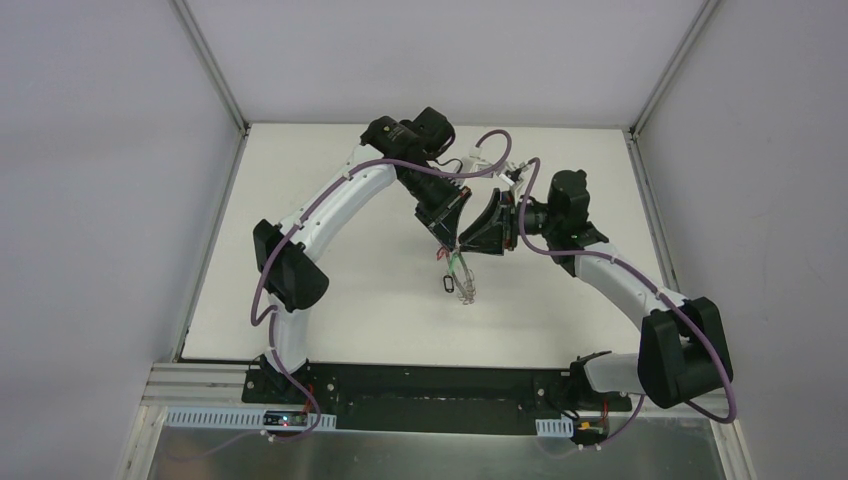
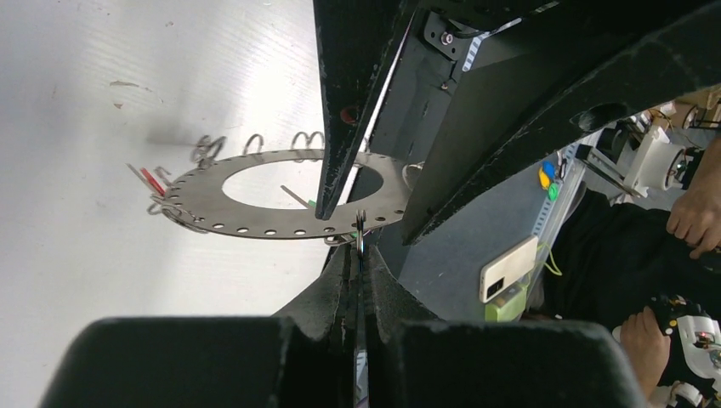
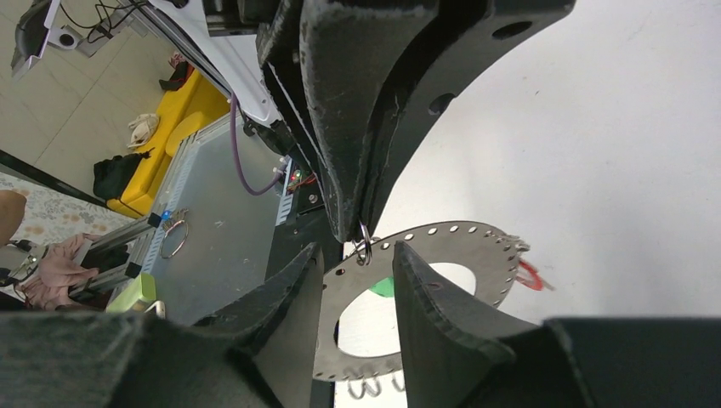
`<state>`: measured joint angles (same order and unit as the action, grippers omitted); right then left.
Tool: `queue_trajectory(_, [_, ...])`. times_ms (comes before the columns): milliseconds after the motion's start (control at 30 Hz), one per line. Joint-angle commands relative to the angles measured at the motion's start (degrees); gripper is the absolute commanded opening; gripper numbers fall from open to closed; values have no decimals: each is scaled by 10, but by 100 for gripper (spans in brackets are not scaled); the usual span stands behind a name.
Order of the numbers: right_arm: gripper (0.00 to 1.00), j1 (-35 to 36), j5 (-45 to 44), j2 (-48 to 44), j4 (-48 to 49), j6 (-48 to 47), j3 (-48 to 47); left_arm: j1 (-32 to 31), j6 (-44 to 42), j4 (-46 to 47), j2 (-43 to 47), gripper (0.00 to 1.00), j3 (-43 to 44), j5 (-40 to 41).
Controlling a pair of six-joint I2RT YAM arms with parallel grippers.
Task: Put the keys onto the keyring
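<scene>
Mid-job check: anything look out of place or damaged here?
Nothing stands out as damaged, spilled or askew. The keyring is held between both arms: the left gripper pinches a wire loop at its rim, and the right gripper straddles its band. A red key hangs at the opposite rim.

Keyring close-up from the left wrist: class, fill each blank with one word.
The left gripper is shut on a wire ___ at the rim of the keyring. The key at the opposite rim has a ___ head. The keyring's band sits between the right gripper's ___. Missing: loop; red; fingers.
</scene>
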<state>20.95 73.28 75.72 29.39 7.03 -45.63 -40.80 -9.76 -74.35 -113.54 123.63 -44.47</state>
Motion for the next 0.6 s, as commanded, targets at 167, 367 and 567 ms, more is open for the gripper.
queue_trajectory(167, [33,5,8,3,18,-2,-21,-11,4,-8,-5,0,9,-32])
queue_trajectory(367, [29,6,7,6,18,0,-22,-11,1,-5,-1,0,-5,-32])
queue_trajectory(567, [28,5,1,5,18,2,-23,-15,-5,-5,-1,0,-10,-32])
